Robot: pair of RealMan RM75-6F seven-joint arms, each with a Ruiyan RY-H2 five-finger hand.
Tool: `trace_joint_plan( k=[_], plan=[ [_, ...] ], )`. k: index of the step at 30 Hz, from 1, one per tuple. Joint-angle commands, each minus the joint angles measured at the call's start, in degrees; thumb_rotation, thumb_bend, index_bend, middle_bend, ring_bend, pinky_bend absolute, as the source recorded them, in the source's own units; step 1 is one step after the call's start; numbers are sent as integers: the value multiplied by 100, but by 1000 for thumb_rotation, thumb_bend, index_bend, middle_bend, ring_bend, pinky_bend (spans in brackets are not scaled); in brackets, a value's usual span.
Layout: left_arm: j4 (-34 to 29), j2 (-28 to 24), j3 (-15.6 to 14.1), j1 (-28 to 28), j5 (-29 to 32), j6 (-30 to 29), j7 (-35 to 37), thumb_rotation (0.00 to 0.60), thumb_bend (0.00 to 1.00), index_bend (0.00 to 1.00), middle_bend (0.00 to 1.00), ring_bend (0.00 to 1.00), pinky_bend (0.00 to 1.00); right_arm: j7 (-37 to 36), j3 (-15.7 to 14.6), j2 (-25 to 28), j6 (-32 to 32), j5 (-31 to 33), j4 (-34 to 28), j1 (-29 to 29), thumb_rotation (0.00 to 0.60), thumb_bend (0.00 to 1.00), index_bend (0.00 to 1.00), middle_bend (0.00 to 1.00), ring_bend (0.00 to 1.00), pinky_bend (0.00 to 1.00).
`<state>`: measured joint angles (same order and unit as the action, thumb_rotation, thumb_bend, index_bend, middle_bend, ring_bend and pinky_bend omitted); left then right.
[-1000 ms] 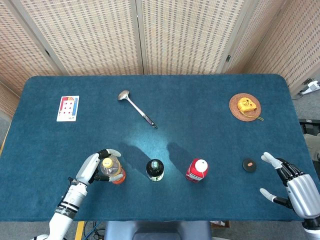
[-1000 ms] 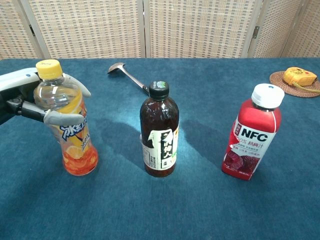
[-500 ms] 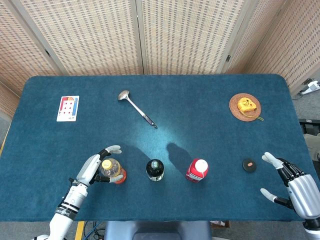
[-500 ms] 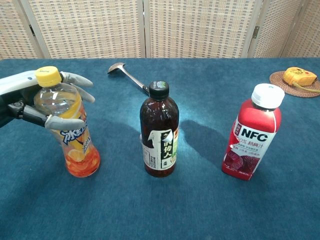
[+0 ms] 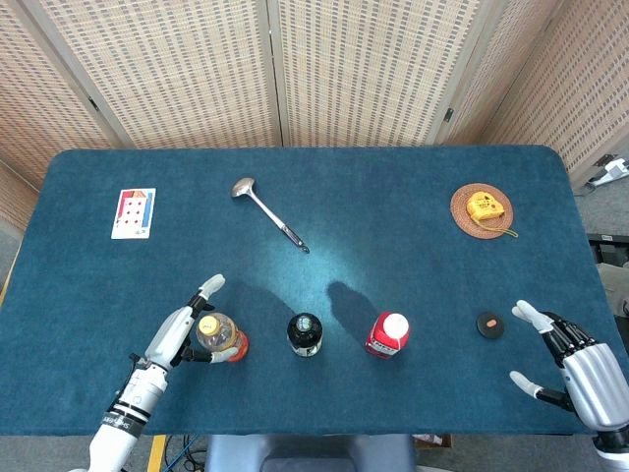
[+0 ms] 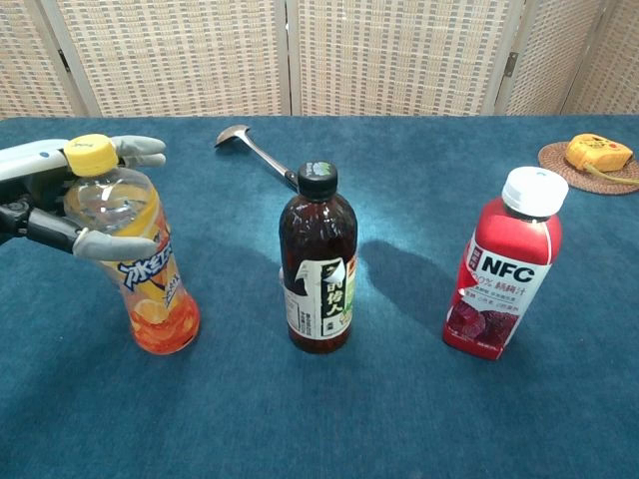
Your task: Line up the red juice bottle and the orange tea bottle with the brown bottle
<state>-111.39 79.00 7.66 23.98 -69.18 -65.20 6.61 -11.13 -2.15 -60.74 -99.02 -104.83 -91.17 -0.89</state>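
Compared to a second ago, the left hand (image 6: 60,200) has been opened up; its fingers are spread loosely around the orange tea bottle (image 6: 135,249), which stands upright. The brown bottle (image 6: 319,261) and red juice bottle (image 6: 502,267) are stood in a row beside it. Only from above is the right hand (image 5: 568,362) seen, fingers wide, holding nothing, near a small dark disc (image 5: 489,324). Clear plastic, fuzzy blue table (image 5: 393,216).

Red juice bottle (image 6: 504,276): dark block letters "NFC" on its white label, with smaller print beneath reading roughly "100%" plus Chinese characters too small to make out. Orange tea bottle (image 6: 131,262): blue-and-white Chinese characters on the label, tilted and not legible. Brown bottle (image 6: 319,261): large black Chinese calligraphy on a white label, unreadable; playing card (image 5: 134,213) shows red pips, count uncertain.
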Motion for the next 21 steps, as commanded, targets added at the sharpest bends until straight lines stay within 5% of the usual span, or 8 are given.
trace_joint_plan(
  k=[1, 21],
  plan=[
    [-154, -116, 5, -14, 90, 24, -48, 600, 45, 0, 0, 46, 207, 10, 0, -5, 4, -1, -1, -2, 600, 0, 116, 260, 225, 401],
    [-269, -943, -594, -435, -432, -567, -1276, 600, 39, 0, 0, 35, 208, 168, 10, -34, 58, 65, -17, 7, 600, 0, 116, 260, 225, 401]
  ],
)
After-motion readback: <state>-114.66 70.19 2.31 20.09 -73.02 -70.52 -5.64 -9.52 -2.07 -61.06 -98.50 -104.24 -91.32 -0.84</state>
